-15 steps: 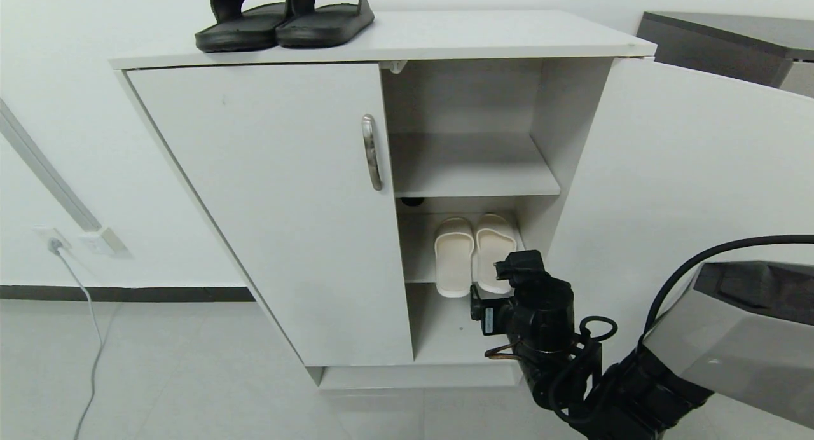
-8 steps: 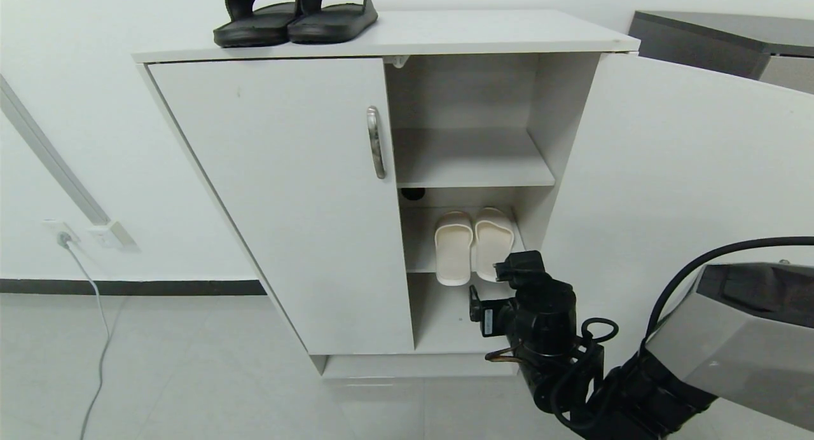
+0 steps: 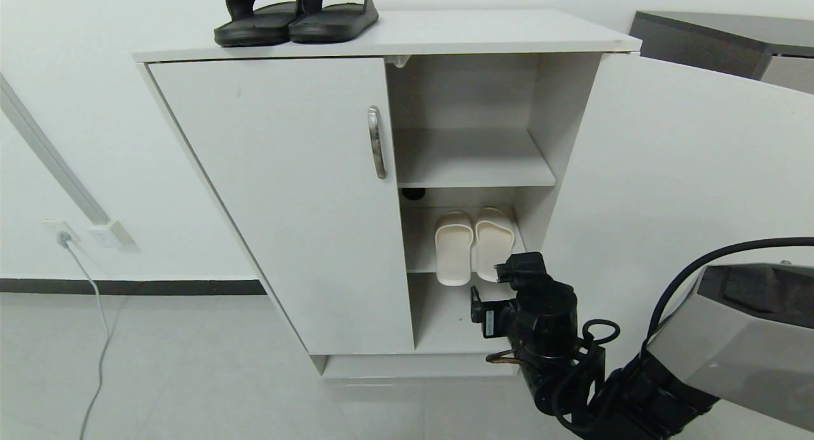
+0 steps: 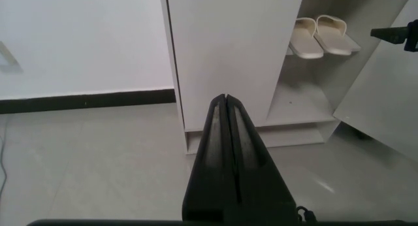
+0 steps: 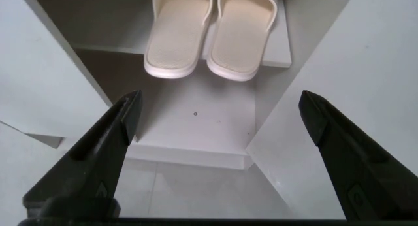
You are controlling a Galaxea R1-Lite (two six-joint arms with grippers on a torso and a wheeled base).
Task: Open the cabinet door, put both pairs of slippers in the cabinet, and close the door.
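A: Cream slippers (image 3: 474,244), where?
B: Lower shelf (image 3: 418,246), right half of the cabinet (image 3: 483,36), its door (image 3: 674,173) open. Black slippers (image 3: 296,14) on top, far left.
A: Grippers?
B: Right gripper (image 5: 221,105) spread wide, empty, near that shelf. Left gripper (image 4: 225,103) pressed together, empty.

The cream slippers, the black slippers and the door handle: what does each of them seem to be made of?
Cream slippers: probably moulded foam or soft rubber; matte, seamless, with rounded edges.
Black slippers: likely similar moulded foam or rubber; thick sole, faint sheen on the strap.
Door handle: seems metal, a silver finish with a bright highlight along it; coated plastic is possible.
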